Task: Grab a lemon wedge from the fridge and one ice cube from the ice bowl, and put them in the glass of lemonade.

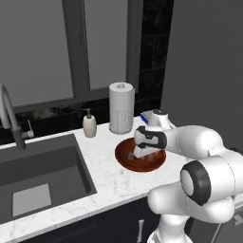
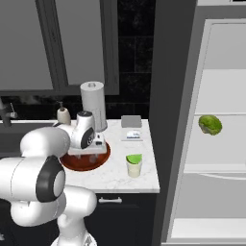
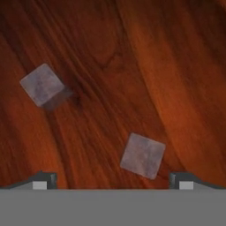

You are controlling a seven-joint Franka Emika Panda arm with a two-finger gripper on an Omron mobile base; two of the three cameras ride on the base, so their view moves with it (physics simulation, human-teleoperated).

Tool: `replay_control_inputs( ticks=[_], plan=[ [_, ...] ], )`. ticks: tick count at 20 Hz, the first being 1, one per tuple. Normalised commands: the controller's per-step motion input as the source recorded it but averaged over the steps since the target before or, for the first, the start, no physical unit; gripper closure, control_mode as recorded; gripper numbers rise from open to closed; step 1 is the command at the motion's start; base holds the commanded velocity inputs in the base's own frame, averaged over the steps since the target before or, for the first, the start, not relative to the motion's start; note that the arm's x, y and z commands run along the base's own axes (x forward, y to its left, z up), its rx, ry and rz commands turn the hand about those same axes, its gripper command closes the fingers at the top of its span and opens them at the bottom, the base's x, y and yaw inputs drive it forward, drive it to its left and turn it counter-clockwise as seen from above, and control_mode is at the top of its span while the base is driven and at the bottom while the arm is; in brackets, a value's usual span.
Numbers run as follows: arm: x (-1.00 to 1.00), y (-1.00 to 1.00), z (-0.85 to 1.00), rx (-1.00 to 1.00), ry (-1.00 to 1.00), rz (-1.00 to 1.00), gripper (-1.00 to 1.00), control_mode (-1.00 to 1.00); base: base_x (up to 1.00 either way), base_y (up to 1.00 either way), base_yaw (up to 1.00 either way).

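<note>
Hand view looks straight down into the ice bowl, whose floor is glossy reddish-brown wood with dark curved grain. Our fingers stand fully apart and hold nothing; only their two dark tips show at the bottom edge. Between the tips, slightly toward the right one and just beyond them, lies the nearer ice cube, a small frosted, translucent grey block turned diagonally, so its flat faces do not square with the closing line. A second ice cube lies well apart, up and to the left. We judge the nearer cube the natural target: a short descent with a small wrist roll should seat it between the fingers. In the left base view the hand hangs over the wide shallow bowl on the white marbled bench, near a tall white perforated cylinder and a cream soap bottle. In the right base view the glass of lemonade, a small clear tumbler, stands right of the bowl, apart from it, with the green lemon wedge already at its rim. The fridge stands open at far right, with a green rounded fruit on a shelf.
</note>
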Motion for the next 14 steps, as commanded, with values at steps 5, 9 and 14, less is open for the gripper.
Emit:
replay_control_inputs(
  ticks=[5, 9, 14],
  plan=[
    [0.0, 0.0, -0.2, 0.0, 0.01, 0.0, -1.0, -1.0, 0.0, 0.0, 0.0],
    [0.0, 0.06, -0.09, -0.01, 0.02, 0.0, -1.0, -1.0, 0.0, 0.0, 0.0],
    [0.0, 0.09, 0.0, -0.03, 0.01, 0.0, -1.0, -1.0, 0.0, 0.0, 0.0]
  ],
)
